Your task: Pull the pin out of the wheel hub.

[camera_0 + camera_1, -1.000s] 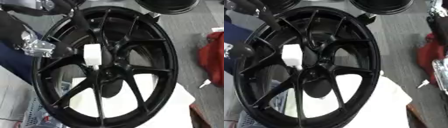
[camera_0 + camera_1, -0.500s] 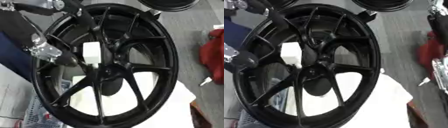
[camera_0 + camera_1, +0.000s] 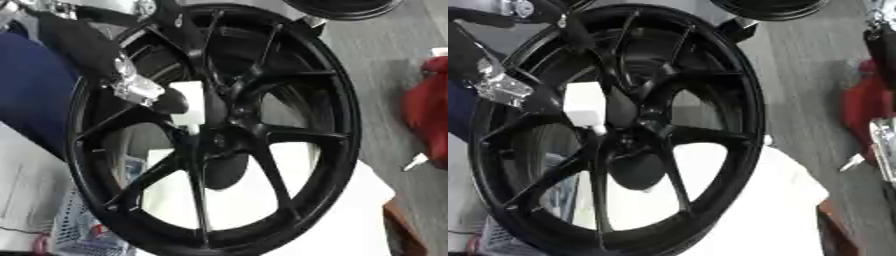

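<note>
Across the flat-lying black spoked alloy wheel hub point(image 3: 219, 130), the left hand point(image 3: 144, 92) at ten o'clock touches a white block-shaped pin point(image 3: 187, 104), finger grip indiscernible.

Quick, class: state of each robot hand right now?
Left hand: at the white pin by the wheel hub; fingers cannot be told.
Right hand: idle, partly in view.
</note>
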Motion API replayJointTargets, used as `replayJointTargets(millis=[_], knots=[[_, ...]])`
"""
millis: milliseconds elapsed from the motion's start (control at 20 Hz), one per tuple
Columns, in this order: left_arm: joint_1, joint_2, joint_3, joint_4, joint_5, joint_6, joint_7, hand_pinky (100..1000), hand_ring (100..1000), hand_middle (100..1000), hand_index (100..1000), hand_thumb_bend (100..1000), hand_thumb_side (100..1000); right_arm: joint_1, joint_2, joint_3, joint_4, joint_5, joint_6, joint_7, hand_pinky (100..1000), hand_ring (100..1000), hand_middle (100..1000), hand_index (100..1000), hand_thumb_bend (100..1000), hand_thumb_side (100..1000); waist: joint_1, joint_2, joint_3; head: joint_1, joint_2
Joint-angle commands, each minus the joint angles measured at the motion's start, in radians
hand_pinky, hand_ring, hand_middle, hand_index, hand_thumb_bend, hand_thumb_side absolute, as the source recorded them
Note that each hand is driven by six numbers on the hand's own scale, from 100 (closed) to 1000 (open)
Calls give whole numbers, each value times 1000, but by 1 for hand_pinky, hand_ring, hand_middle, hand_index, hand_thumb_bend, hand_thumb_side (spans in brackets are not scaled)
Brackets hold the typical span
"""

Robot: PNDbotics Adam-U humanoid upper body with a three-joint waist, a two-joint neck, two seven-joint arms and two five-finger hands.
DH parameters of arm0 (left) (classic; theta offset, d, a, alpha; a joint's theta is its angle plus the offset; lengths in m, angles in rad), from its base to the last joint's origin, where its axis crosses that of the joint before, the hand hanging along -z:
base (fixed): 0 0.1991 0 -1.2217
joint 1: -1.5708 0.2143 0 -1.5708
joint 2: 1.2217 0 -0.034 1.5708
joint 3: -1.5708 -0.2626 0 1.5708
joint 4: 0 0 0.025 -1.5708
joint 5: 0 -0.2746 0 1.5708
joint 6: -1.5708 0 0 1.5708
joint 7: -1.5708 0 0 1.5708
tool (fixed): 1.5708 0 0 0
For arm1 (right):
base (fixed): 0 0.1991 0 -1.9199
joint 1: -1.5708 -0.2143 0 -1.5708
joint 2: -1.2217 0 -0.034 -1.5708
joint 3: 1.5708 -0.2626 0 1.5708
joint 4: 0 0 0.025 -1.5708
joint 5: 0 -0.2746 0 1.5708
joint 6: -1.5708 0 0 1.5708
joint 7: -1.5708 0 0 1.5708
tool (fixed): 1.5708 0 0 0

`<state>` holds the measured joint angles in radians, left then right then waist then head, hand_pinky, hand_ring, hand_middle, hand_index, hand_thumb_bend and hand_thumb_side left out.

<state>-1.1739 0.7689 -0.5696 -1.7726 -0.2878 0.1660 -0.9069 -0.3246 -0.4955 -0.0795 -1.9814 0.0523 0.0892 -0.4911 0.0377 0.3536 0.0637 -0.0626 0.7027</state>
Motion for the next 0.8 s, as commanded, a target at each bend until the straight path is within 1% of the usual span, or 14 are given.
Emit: replayJointTargets(millis=[50,350,600,800], knots=[[-14,4,-5,8,-26,18,0,933,858,772,907,567,820,-8,-9,-4,-19,-9,-5,-1,791,706,649,846,100,538,0,-14,0,6,11],[3,-6,-32,35,-47,11,0,933,861,774,902,614,816,-9,-3,-4,-19,-13,-8,-3,792,705,647,846,100,539,0,-11,-1,9,18],[12,-16,-48,60,-64,-6,0,935,864,778,904,624,805,-12,1,-2,-19,-16,-9,-3,793,705,647,846,100,539,-3,-8,-1,10,17],[16,-26,-53,78,-88,-17,0,933,866,779,902,635,791,-16,5,-1,-19,-20,-11,-4,793,704,646,845,100,540,-4,-6,-1,10,8]])
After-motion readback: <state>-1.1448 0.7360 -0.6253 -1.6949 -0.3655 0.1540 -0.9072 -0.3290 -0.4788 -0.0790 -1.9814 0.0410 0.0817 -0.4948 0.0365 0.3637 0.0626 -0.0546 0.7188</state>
